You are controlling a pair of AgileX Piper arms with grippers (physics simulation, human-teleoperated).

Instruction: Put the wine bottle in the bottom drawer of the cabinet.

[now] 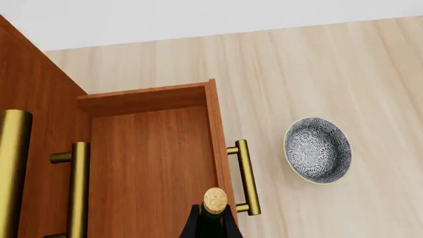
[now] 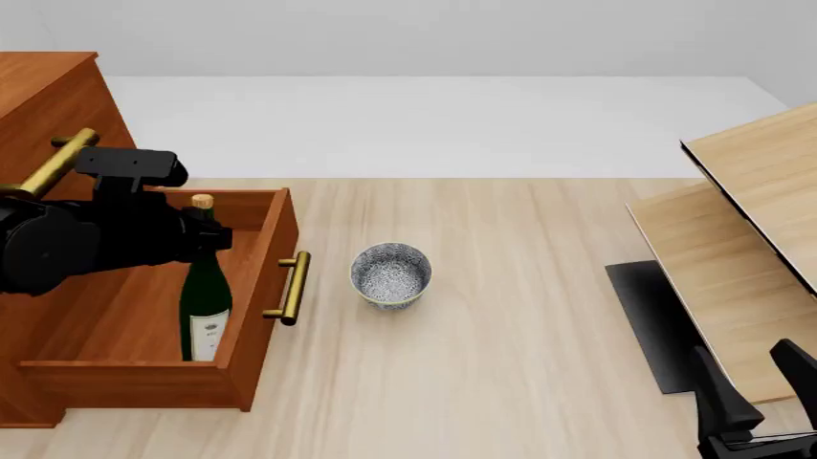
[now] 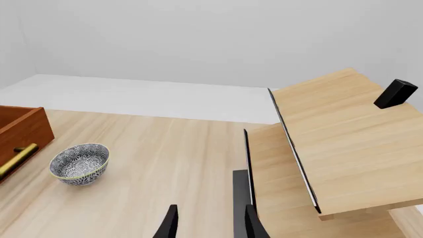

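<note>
Inside the bottom drawer [image 2: 255, 316], the left jaws grip the wine bottle [image 2: 205, 306] — right jaws stand apart, empty.

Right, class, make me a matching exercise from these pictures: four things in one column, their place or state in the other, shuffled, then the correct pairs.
Things:
1. wine bottle
2. bowl
3. bottom drawer
4. right gripper

Places or states:
A. pulled open
B. open fingers, holding nothing
C. standing upright inside the drawer, neck held by the left gripper
D. on the table, in front of the drawer's handle

Pairs: 1-C, 2-D, 3-A, 4-B
</note>
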